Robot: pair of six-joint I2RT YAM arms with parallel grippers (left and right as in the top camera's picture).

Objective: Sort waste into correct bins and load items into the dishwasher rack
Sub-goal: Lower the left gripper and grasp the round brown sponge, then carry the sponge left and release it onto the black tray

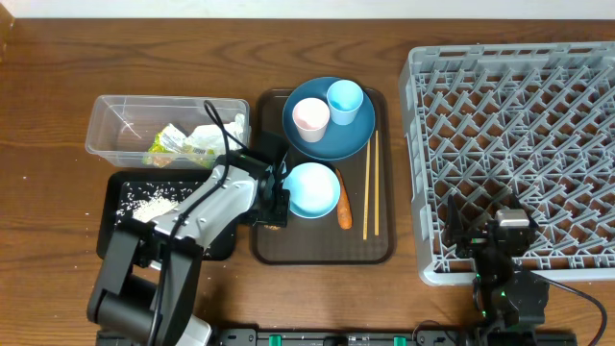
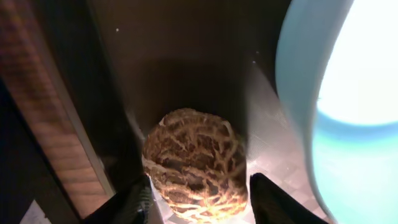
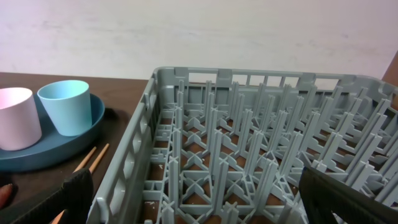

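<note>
- Brown lump (image 2: pixel 196 165): round with a rough, netted crust. Judged light and possibly crumbly, and unlikely to slip. Best pinched gently across its widest middle.
- Location: on the brown tray (image 1: pixel 322 245), just left of the light-blue bowl (image 1: pixel 311 189).
- Left gripper (image 2: pixel 200 198): a fingertip flanks each side of the lump, at or near contact. Cannot tell if it is squeezing.
- Right gripper (image 3: pixel 205 202): jaws wide and empty, well right of the bowl, over the dishwasher rack (image 1: pixel 519 144).

Table (image 1: pixel 58 58): dark brown wood, grain running left-right, slight sheen, fills nearly whole overhead view. Wall (image 3: pixel 199 31): plain off-white, faintly mottled, behind table's far edge; shows as thin pale strip along top of overhead view. Light: even, diffuse, shadows soft and short.
</note>
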